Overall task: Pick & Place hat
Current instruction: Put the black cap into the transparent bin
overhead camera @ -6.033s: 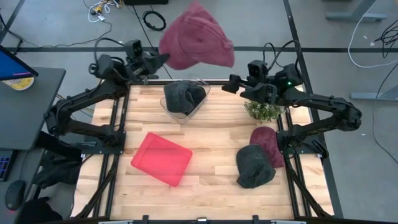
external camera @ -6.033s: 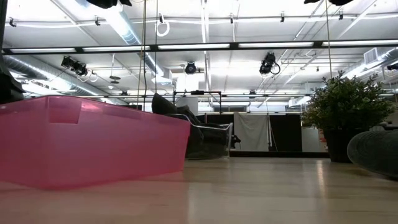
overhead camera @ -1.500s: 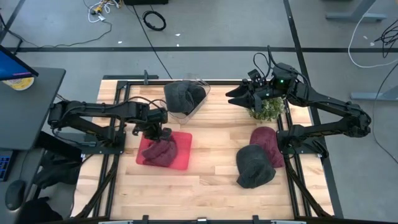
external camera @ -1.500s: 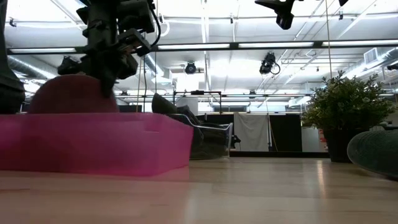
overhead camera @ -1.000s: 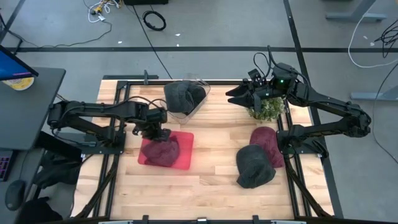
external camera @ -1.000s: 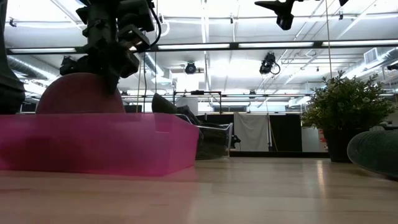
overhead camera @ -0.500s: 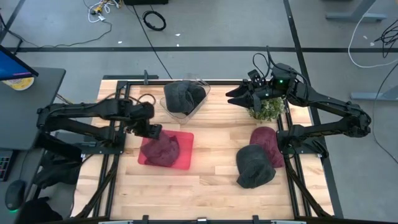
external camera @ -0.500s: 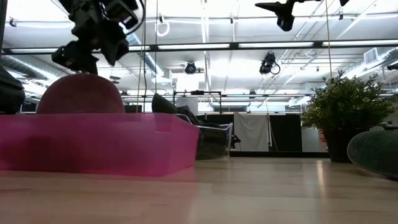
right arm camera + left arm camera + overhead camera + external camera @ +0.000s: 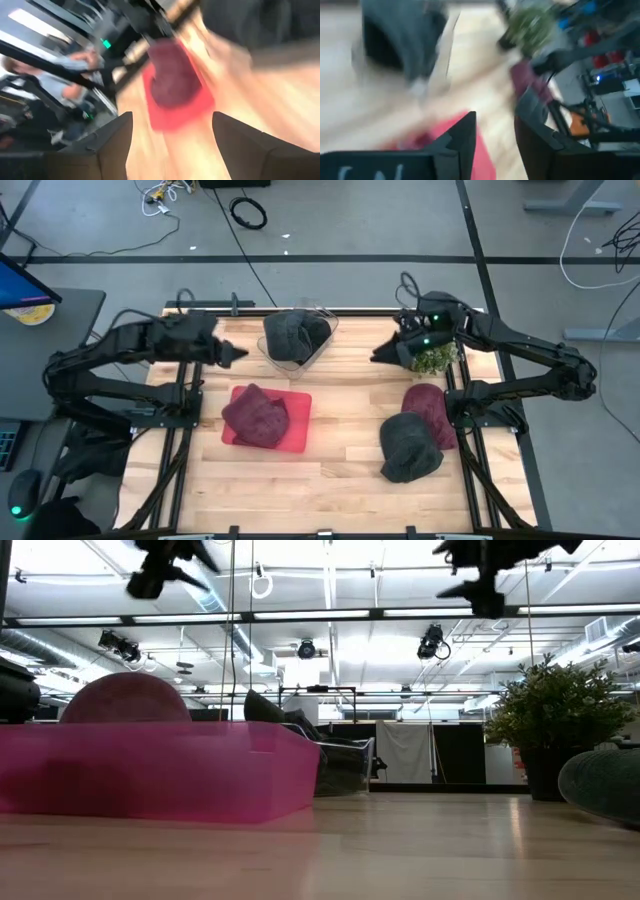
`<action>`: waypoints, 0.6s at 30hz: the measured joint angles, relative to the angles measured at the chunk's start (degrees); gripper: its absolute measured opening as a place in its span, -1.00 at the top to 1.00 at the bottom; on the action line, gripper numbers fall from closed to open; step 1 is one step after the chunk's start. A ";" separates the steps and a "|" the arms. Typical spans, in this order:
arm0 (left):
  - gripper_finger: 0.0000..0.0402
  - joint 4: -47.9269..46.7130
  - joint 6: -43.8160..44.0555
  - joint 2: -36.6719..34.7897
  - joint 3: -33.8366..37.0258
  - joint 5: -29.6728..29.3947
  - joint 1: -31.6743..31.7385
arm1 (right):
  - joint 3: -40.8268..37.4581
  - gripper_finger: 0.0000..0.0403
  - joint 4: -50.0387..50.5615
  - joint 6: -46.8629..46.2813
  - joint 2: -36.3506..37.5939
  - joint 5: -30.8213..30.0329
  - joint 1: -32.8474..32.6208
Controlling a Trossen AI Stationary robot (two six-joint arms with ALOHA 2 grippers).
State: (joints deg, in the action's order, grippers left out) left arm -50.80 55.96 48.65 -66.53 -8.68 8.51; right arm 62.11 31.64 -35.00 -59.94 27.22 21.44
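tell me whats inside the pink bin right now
One maroon hat lies in the pink bin, filling its left part and rising above the rim. The bin floor beneath the hat is covered, so nothing under it can be seen. The rest of the bin holds nothing else.

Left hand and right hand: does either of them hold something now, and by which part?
Nothing is held. The left hand and the right hand are both open and empty above the table; the maroon hat lies in the pink tray.

no readable text, labels or signs
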 joint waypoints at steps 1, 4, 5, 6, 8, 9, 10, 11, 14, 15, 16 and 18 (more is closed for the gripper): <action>0.37 1.35 -2.71 0.10 -1.19 -1.42 0.00 | 0.00 -0.36 2.53 -0.37 0.00 -0.04 -0.37; 0.45 7.37 -9.22 0.72 -2.64 -3.94 0.00 | 0.00 -0.36 10.20 -0.97 0.00 -0.08 -1.91; 0.47 8.99 -10.67 0.76 -2.58 -4.17 0.00 | 0.00 -0.36 12.81 -0.98 0.00 -0.53 -2.64; 0.49 10.19 -12.19 0.91 -2.49 -4.22 0.00 | 0.00 -0.36 15.35 -1.10 0.00 -1.40 -3.50; 0.50 11.19 -14.66 1.51 -2.48 -4.21 0.00 | 0.00 -0.36 20.82 -1.69 0.00 -3.52 -5.51; 0.51 11.45 -15.35 1.93 -2.48 -4.19 0.00 | 0.00 -0.36 23.31 -2.17 0.00 -4.58 -6.69; 0.50 11.24 -16.24 2.25 -2.48 -4.20 0.00 | 0.00 -0.36 25.47 -2.43 0.00 -5.54 -7.89; 0.50 11.01 -17.41 2.79 -2.46 -4.20 0.00 | 0.00 -0.36 27.26 -2.81 0.02 -6.83 -9.18; 0.49 11.10 -20.61 4.89 -2.46 -4.21 0.00 | 0.00 -0.36 29.92 -1.42 0.02 -11.47 -13.79; 0.49 11.18 -21.41 5.54 -2.46 -4.20 0.00 | 0.00 -0.36 29.76 0.82 0.02 -13.50 -15.17; 0.49 11.25 -22.15 6.31 -2.46 -4.21 0.00 | 0.00 -0.36 29.49 2.91 0.00 -15.18 -16.34; 0.49 11.50 -23.38 8.21 -2.46 -4.08 0.00 | 0.00 -0.36 28.17 5.66 -0.54 -16.94 -17.71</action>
State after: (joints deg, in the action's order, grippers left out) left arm -39.30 32.58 56.85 -68.99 -12.76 8.51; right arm 62.11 59.81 -29.34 -60.49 10.28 3.72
